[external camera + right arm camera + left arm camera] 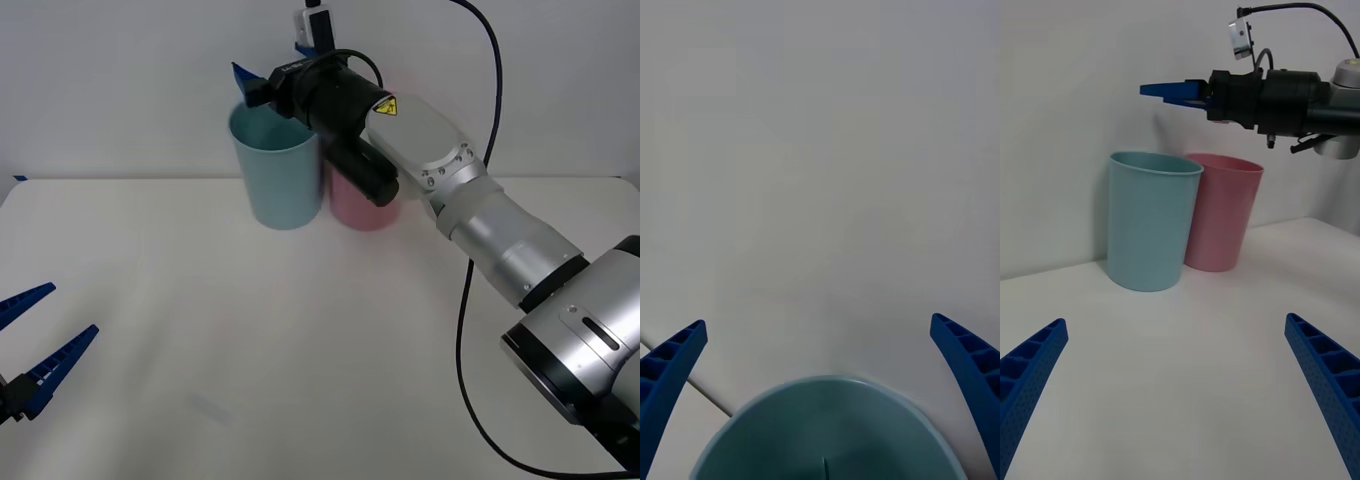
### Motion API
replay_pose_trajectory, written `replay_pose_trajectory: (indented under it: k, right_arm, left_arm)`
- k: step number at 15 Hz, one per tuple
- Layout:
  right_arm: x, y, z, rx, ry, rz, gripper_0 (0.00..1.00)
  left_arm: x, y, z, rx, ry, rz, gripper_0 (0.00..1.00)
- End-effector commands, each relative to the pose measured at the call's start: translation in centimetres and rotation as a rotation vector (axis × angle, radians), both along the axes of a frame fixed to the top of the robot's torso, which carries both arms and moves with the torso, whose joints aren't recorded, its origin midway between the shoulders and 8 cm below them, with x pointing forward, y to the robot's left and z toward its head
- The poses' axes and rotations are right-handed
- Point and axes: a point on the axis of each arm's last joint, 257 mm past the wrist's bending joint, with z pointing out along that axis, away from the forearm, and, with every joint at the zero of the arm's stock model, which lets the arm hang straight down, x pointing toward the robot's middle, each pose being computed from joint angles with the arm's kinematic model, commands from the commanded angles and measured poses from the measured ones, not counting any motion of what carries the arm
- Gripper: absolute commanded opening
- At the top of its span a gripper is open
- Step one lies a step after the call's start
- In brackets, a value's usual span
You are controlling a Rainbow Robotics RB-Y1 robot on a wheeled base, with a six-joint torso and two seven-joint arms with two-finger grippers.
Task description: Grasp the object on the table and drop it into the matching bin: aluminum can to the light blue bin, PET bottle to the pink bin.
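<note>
Right hand (243, 85) spread above light blue bin (274, 170) — left hand (35, 340) low, open

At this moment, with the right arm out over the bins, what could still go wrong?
1. The right gripper hangs open above the light blue bin, close to its rim; pulling back low might tip it.
2. The pink bin touches the blue one and sits under the right arm, so a knock could shift both.
3. The left gripper waits open over the table, away from the bins.
</note>
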Motion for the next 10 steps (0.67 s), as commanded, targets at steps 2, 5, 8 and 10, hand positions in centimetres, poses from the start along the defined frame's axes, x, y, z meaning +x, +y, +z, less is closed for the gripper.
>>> replay_pose_trajectory:
  k: [2, 5, 8, 10]
  right_arm:
    - [0.5, -1.5, 0.0, -0.010, 0.000, -0.008, 1.00]
    - [0.4, -3.4, 0.6, -0.020, 0.012, 0.043, 1.00]
    - [-0.2, -6.4, 0.6, -0.043, 0.010, 0.080, 1.00]
    - [-0.9, -8.7, 0.7, -0.051, -0.002, 0.088, 1.00]
  left_arm:
    - [0.0, 0.0, 0.0, 0.000, 0.000, 0.000, 1.00]
    - [0.0, 0.0, 0.0, 0.000, 0.000, 0.000, 1.00]
    - [0.0, 0.0, 0.0, 0.000, 0.000, 0.000, 1.00]
    - [0.0, 0.0, 0.0, 0.000, 0.000, 0.000, 1.00]
